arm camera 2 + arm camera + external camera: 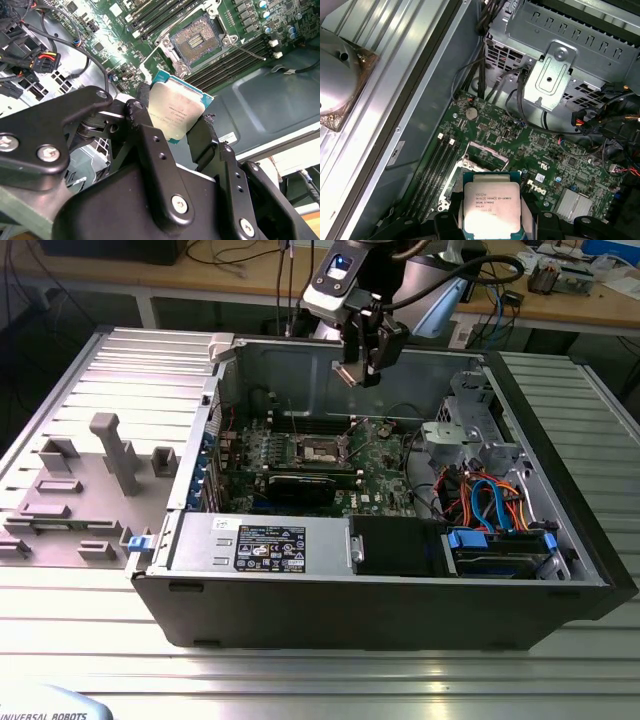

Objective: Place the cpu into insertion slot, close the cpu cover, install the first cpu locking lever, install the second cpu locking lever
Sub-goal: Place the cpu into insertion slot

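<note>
One claw (174, 119) grips one cpu (491, 210) — one insertion slot (200, 42) lies bare below.

Even, bright light, seemingly from overhead; glare streaks the ribbed counter (330, 680) in the exterior view, while the case (300, 618) interior lies in soft shadow.

The cpu (176, 111) has a smooth, dull silvery metal top. The fingers (150, 145) are matt black, the slot (201, 42) rim shiny metal, the case (290, 365) bare grey sheet metal.
</note>
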Tool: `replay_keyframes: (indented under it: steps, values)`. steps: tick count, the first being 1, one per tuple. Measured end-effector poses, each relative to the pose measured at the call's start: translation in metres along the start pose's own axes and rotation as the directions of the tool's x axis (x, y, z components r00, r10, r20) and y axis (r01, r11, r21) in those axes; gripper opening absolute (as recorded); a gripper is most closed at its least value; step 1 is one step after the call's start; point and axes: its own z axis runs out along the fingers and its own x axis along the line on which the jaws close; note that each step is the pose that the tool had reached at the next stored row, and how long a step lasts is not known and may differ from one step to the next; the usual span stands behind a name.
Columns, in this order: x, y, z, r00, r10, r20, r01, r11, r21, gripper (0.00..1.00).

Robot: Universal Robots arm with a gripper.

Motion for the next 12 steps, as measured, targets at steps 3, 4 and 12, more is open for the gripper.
replay_keyframes:
  steps: [3,4,12]
  values:
    - [0.0,0.0,0.0,1.0,0.001,0.0001,-0.001,1.0,0.0,0.54]
    - [0.0,0.0,0.0,1.0,0.005,0.0005,-0.005,1.0,-0.0001,0.54]
    - [0.0,0.0,0.0001,0.9972,0.074,0.0068,-0.074,0.9973,-0.0014,0.54]
